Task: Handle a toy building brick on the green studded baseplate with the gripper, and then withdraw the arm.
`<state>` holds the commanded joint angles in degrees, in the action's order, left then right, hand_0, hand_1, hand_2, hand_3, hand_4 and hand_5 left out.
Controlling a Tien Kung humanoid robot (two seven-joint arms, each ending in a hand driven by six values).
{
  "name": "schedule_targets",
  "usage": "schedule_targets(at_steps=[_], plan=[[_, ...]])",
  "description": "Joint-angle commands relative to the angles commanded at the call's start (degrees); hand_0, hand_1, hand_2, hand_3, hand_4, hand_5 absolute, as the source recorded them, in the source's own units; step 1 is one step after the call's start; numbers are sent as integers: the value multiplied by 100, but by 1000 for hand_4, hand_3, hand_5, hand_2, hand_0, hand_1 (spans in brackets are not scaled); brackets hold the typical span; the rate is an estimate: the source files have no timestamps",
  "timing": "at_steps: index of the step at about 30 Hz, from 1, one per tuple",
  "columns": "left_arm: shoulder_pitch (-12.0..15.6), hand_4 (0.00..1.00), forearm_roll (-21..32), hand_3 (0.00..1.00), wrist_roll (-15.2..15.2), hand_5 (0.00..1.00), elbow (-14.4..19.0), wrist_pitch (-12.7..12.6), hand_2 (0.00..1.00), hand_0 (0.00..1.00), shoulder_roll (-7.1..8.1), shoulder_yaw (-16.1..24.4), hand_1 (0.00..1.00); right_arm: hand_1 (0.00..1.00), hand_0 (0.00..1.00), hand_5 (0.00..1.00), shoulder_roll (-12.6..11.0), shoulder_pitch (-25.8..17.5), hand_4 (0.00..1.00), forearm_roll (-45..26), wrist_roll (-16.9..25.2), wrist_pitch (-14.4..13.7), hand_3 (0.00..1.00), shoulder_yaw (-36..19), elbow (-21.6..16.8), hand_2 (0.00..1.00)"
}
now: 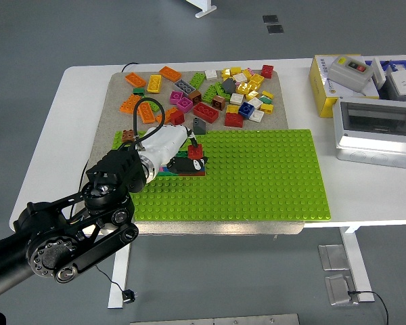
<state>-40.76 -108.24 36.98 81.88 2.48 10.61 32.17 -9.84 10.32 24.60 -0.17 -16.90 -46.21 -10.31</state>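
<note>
The green studded baseplate [257,176] lies on a grey mat in the middle of the table. A short row of pink, blue, green and red bricks [181,172] is fixed near its left edge. My left arm comes in from the lower left. Its white hand [191,157] hovers right over that row, dark fingers curled around a small red brick [195,151]. The brick sits just above the row's right end; whether it touches the row is hidden by the fingers. My right arm is out of view.
Several loose bricks [216,91] in many colours lie scattered on the grey mat [115,88] behind the baseplate. A yellow box [321,84] and grey electrical enclosures [375,128] stand at the table's right side. A black cable loops over my left wrist.
</note>
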Motion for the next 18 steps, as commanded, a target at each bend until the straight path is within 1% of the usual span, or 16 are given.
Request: schedule_targets(at_steps=[11, 18], plan=[[-13, 690, 13, 664, 0, 588, -195, -60, 896, 948, -76, 2, 915, 641, 690, 792, 9, 8, 401, -36, 16, 15, 656, 24, 0, 621], [-13, 689, 47, 663, 0, 588, -252, -66, 896, 946, -104, -30, 915, 641, 690, 791, 15, 13, 400, -46, 17, 19, 656, 25, 0, 622]])
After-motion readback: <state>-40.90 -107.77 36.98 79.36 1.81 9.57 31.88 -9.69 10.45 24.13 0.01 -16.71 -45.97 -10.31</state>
